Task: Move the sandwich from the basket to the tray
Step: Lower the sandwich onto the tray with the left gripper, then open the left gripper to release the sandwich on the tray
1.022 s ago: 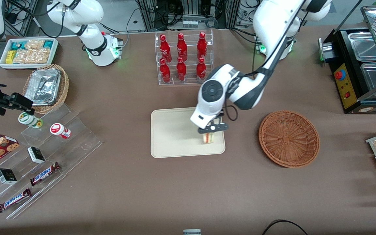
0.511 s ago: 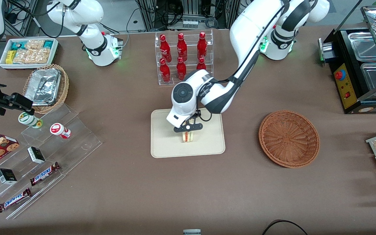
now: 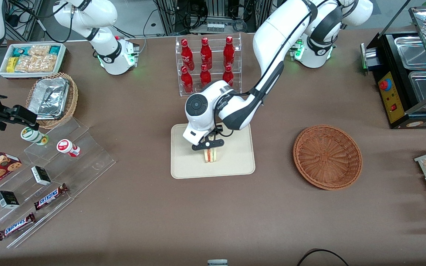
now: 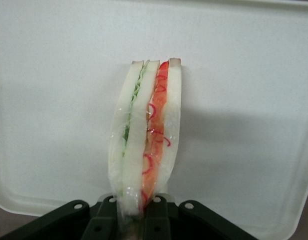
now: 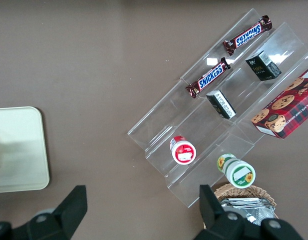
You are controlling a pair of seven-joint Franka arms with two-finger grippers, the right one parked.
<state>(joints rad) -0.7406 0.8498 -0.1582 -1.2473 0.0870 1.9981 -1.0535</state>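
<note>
The sandwich [image 3: 211, 155] [image 4: 146, 145], a wrapped wedge of pale bread with green and red-orange filling, stands on edge over the middle of the cream tray [image 3: 235, 162] [image 4: 243, 125]. My gripper [image 3: 208, 146] [image 4: 136, 220] is shut on the sandwich's narrow end, its black fingers pressing both bread faces. Whether the sandwich rests on the tray or hangs just above it I cannot tell. The reddish-brown wicker basket [image 3: 327, 157] sits empty on the table toward the working arm's end, well apart from the gripper.
A clear rack of red bottles [image 3: 207, 64] stands farther from the front camera than the tray, close to the arm's elbow. Toward the parked arm's end are clear stepped shelves [image 3: 50, 177] with snack bars, a tan basket with foil containers [image 3: 52, 98] and a white snack bin [image 3: 31, 59].
The gripper has carried the sandwich across the tray, from the tray's edge nearest the basket to about its middle, slowing over the last half second.
</note>
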